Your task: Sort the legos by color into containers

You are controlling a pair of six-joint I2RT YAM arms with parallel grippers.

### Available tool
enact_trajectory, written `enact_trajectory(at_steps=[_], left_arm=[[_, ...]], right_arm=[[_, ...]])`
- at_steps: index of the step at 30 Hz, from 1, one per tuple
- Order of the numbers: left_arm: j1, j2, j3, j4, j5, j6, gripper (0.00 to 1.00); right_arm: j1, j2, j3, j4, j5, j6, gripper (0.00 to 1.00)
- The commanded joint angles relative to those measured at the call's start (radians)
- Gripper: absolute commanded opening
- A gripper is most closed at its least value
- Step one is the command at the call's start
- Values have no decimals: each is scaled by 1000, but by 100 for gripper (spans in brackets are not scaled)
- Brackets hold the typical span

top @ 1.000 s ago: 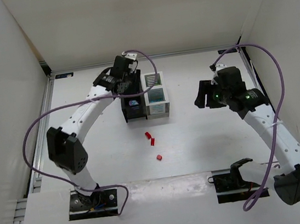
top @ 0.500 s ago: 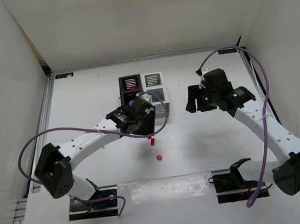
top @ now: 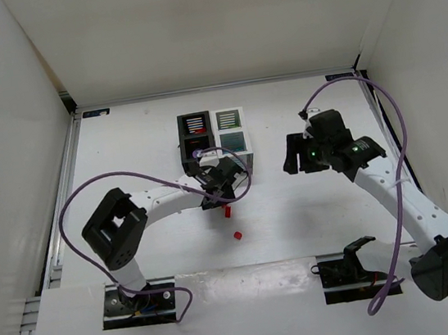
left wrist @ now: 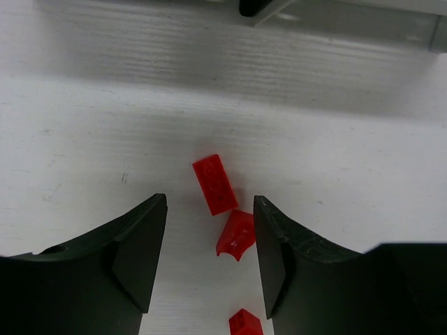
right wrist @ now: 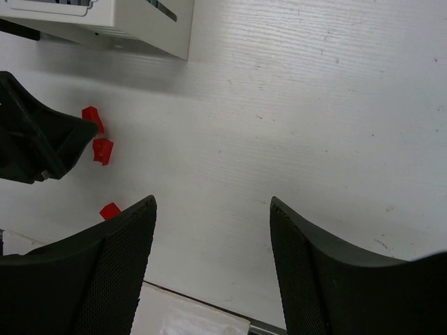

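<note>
Three small red legos lie on the white table in front of the bins. In the left wrist view a red brick [left wrist: 215, 183] and a curved red piece [left wrist: 236, 234] lie between my open fingers, with a third red piece [left wrist: 246, 323] nearer the camera. My left gripper [left wrist: 209, 241] is open and low over them, holding nothing. From above it [top: 218, 188] covers one lego; two [top: 226, 212] [top: 238, 235] show. The black bin [top: 195, 132] and white bin [top: 230, 129] stand side by side behind. My right gripper [top: 295, 155] [right wrist: 211, 209] is open and empty, right of the bins.
The right wrist view shows a corner of the white bin [right wrist: 140, 21], the left gripper's finger [right wrist: 35, 150] and the three red legos [right wrist: 103, 149]. White walls close in the table on three sides. Purple cables loop off both arms.
My left gripper moved from over the black bin down and forward to the red legos. My right gripper shifted slightly left and stayed open.
</note>
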Motion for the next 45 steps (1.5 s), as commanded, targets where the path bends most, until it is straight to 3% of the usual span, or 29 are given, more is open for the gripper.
enact_trajectory(at_steps=[1, 13, 18, 26, 34, 39, 41, 45], left_arm=[[-19, 13, -1, 38, -85, -112, 63], [-28, 81, -5, 35, -97, -181, 51], [-28, 95, 26, -16, -120, -180, 36], [-42, 9, 47, -105, -156, -151, 22], [-34, -147, 222, -134, -238, 181, 22], [62, -215, 311, -37, -226, 358, 22], [124, -209, 338, 16, -158, 442, 26], [236, -82, 466, 18, -82, 486, 25]], right_arm=[[-18, -34, -12, 13, -5, 3, 69], [-63, -67, -41, -2, -32, -10, 69], [-66, -87, -47, -8, -26, -8, 68], [-86, -91, -45, 6, -46, -10, 68], [-113, -60, -3, 41, -78, -25, 68], [-106, -12, 50, 66, -78, -42, 68], [-107, 14, 62, 69, -83, -46, 68], [-113, 58, 88, 81, -97, -49, 68]])
